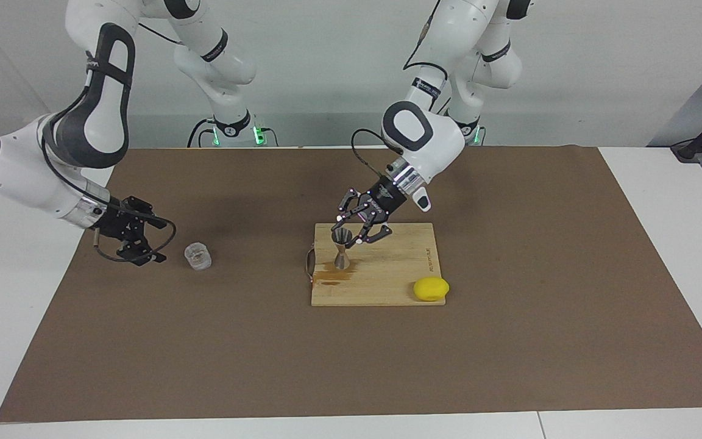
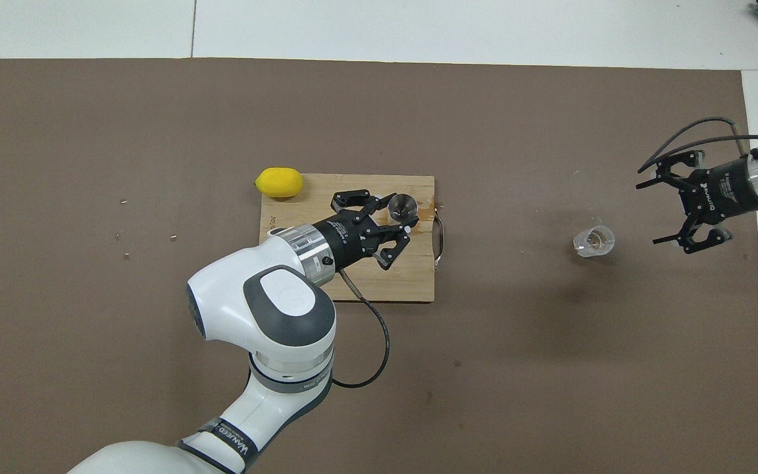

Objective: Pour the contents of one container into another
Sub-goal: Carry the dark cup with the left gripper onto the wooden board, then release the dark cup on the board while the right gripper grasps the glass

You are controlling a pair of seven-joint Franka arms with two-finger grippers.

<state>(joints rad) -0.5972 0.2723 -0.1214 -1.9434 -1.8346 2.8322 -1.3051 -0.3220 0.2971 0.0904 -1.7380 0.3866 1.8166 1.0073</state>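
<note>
The small grey steel jigger (image 1: 342, 249) (image 2: 403, 207) stands upright at the handle end of the wooden cutting board (image 1: 387, 274) (image 2: 405, 276), by a brown stain. My left gripper (image 1: 346, 235) (image 2: 399, 212) is shut on its upper cup. Whether its foot rests on the board or hangs just above it, I cannot tell. The clear textured glass tumbler (image 1: 197, 256) (image 2: 594, 241) stands alone on the brown mat toward the right arm's end. My right gripper (image 1: 157, 242) (image 2: 654, 212) is well above the table, to one side of it, open, its fingers pointing at the glass without touching it.
A yellow lemon (image 1: 431, 288) (image 2: 279, 182) lies at the board's corner farthest from the robots, toward the left arm's end. The board's metal handle (image 1: 309, 263) (image 2: 441, 240) faces the tumbler. A few crumbs (image 2: 126, 237) dot the mat.
</note>
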